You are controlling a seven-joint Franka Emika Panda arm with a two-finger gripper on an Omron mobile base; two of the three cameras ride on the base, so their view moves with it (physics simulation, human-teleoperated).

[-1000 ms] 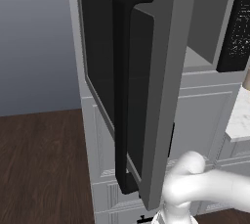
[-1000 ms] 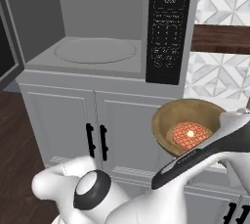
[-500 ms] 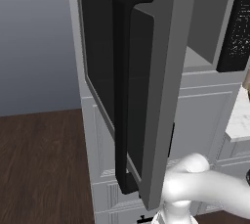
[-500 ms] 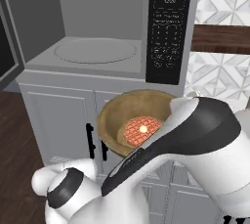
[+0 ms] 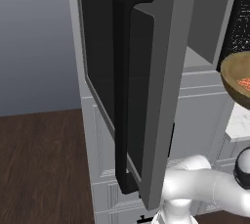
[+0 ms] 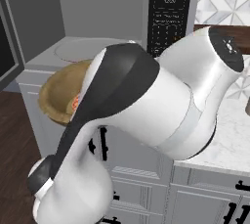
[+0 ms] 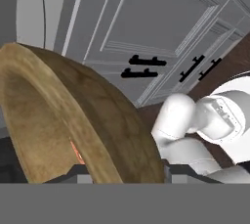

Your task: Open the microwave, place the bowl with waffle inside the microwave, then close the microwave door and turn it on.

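Note:
The microwave stands open, its grey cavity and round turntable bare. The microwave door is swung out wide, with its black bar handle facing me. The wooden bowl hangs in the air just in front of the cavity's lower edge, with the orange waffle inside. The bowl also shows at the right edge of the left base view. In the hand view the bowl's rim runs through my gripper, which is shut on it. My own arm hides the fingers in the base views.
The black control strip runs down the microwave's right side. Grey cabinets with black handles stand below it. A marble counter lies to the right, and dark wood floor to the left.
The arm has swung left with the bowl, from in front of the lower cabinets up to the microwave's opening. The door has stayed open.

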